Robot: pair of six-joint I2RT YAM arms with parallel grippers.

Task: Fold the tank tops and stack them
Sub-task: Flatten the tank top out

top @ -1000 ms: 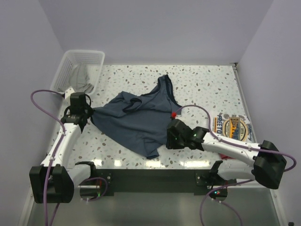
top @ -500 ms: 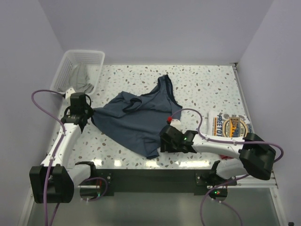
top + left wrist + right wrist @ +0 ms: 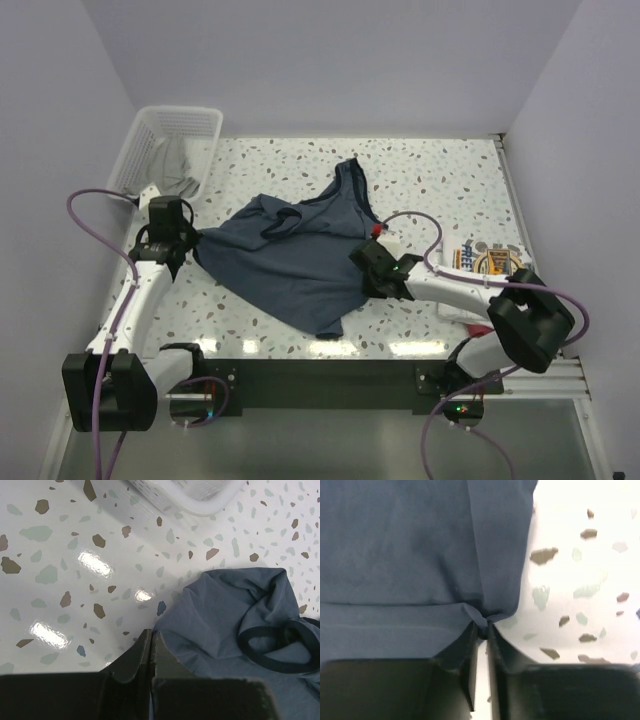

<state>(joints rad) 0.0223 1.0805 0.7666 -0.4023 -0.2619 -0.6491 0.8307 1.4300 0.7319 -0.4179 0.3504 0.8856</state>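
The slate-blue tank top [image 3: 290, 260] lies crumpled and spread across the middle of the table, its navy-trimmed straps [image 3: 350, 185] pointing to the far side. My left gripper [image 3: 190, 242] is shut on its left corner, and the cloth [image 3: 225, 615] bunches to the right of the closed fingertips [image 3: 151, 639]. My right gripper [image 3: 361, 260] is shut on the right edge of the same top, with a pinch of blue cloth [image 3: 410, 555] gathered between its fingertips [image 3: 482, 626]. The white tank top [image 3: 495, 265] with the round graphic lies at the right, partly under my right arm.
A white mesh basket [image 3: 150, 140] stands at the far left corner with grey cloth [image 3: 178, 165] in it; its rim [image 3: 200, 502] shows in the left wrist view. Walls close in the table on three sides.
My right gripper moved from the top's near hem up to its right edge and closed on the cloth there. The near hem shifted a little. The left arm stayed still.
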